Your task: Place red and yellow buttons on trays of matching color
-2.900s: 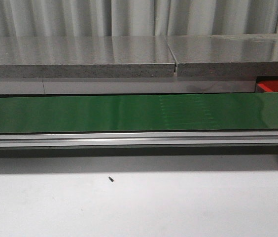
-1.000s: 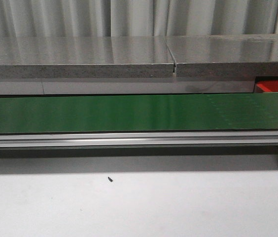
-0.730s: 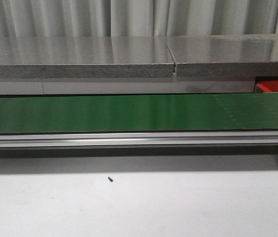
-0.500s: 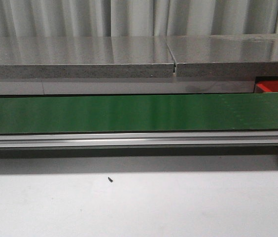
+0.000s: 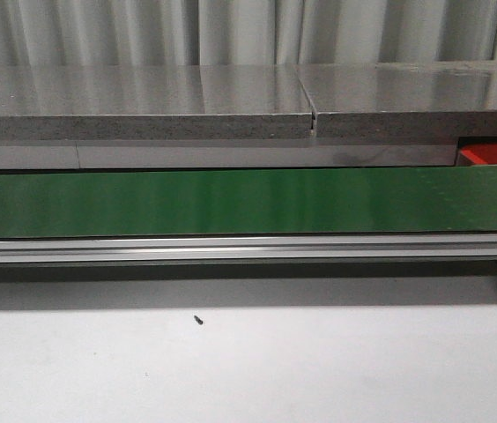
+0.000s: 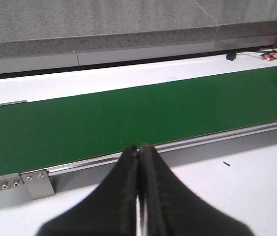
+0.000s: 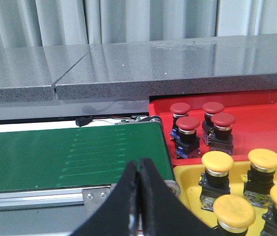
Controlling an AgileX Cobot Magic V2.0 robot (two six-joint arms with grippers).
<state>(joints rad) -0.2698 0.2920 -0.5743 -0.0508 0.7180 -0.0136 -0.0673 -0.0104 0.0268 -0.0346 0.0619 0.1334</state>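
Right wrist view gives me the only look at the buttons: four red buttons [image 7: 200, 125] stand upright in the red tray [image 7: 271, 125], and four yellow buttons [image 7: 241, 184] stand upright in a yellow tray [image 7: 190, 184] just beside it, nearer my right gripper [image 7: 138, 164]. Both trays lie off the end of the green belt [image 7: 69, 155], ahead of those jaws and to one side. Every button points cap-up, its long axis vertical.

My right jaws are pressed together on nothing. My left gripper [image 6: 139, 150] is likewise closed and empty, hovering over the near rail with bare belt ahead of it.

From the front view I see no button on the belt, only a sliver of the red tray at its far right end. The right arm is plainly nearer the trays. I judge the sorting here looks done, or I wait for a button to come along the belt.
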